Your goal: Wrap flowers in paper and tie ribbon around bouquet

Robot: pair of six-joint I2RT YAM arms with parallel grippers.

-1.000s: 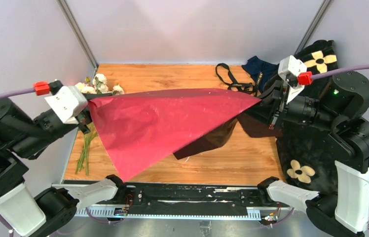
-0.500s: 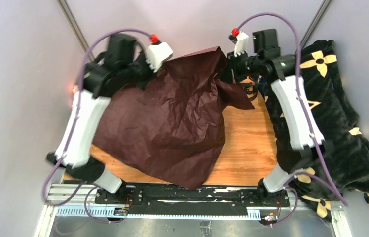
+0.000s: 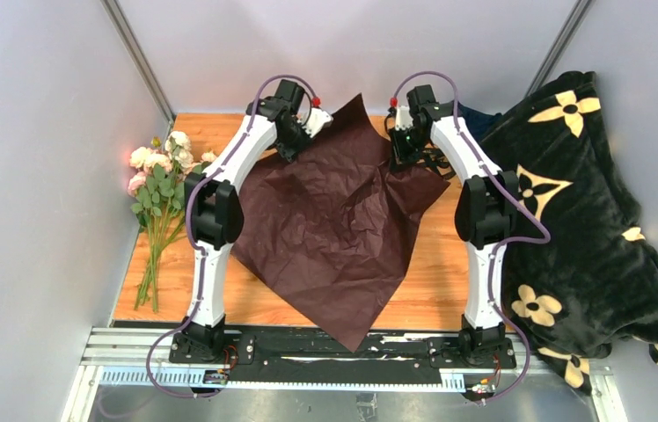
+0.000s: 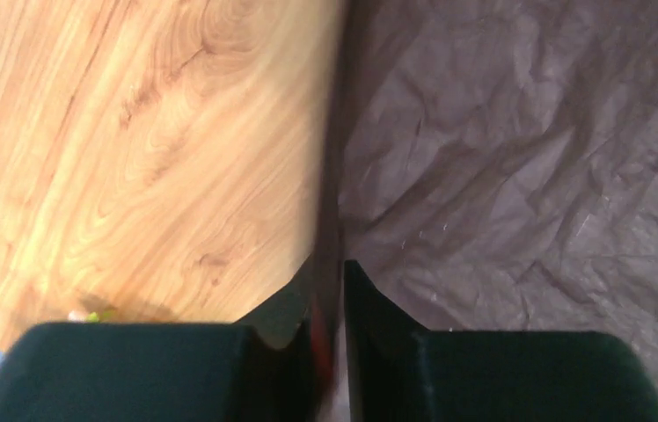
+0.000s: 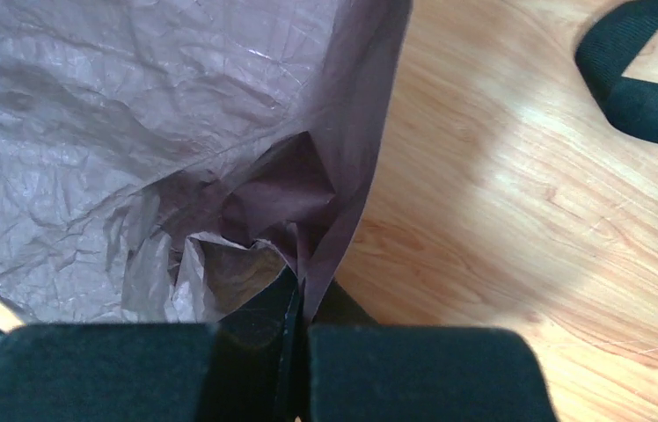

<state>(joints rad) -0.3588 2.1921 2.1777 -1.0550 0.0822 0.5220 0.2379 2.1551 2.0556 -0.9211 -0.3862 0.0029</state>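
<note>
The dark red paper [image 3: 334, 229] lies spread on the wooden table [image 3: 449, 272] like a crinkled diamond. Both arms reach to its far edge. My left gripper [image 3: 293, 145] pinches the far left edge; in the left wrist view its fingers [image 4: 330, 268] stand a narrow slit apart with the paper [image 4: 519, 176] edge between them. My right gripper [image 3: 403, 149] is shut on a bunched far right corner, seen in the right wrist view [image 5: 303, 294] with the paper [image 5: 132, 132]. The flowers [image 3: 157, 171] lie at the table's left edge. A black ribbon [image 5: 642, 92] loop lies right of the right gripper.
A black blanket with cream flower motifs [image 3: 589, 220] covers the table's right side and hangs over its edge. A navy cloth [image 3: 482, 117] peeks out behind the right arm. Grey walls close in the left, back and right.
Both arms carried the paper from a raised stretch over the near table to the far side and lowered it flat. The left jaws have eased slightly apart.
</note>
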